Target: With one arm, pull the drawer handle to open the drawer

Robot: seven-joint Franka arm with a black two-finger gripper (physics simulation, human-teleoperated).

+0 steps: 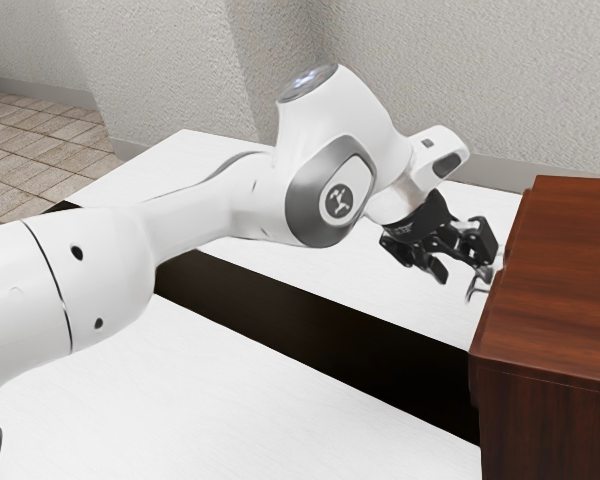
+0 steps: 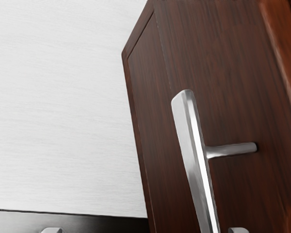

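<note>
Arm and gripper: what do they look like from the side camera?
The arm is glossy white with rounded shells, a grey joint cap bearing a white logo, and small dark dots near the base. The gripper is black and angular.

The counter (image 1: 280,420) has a white top with thin grey streaks in it. A dark band (image 1: 310,320) runs across it at a slant, from the exterior view's left toward its lower right, with white surface on both sides of it. Behind the far edge of the counter stands a pale wall (image 1: 160,60) with a rough, grainy texture. At the foot of this wall runs a light baseboard (image 1: 40,92). Beyond the counter's far left corner lies a floor (image 1: 30,140) of beige tiles with pale joints.
</note>
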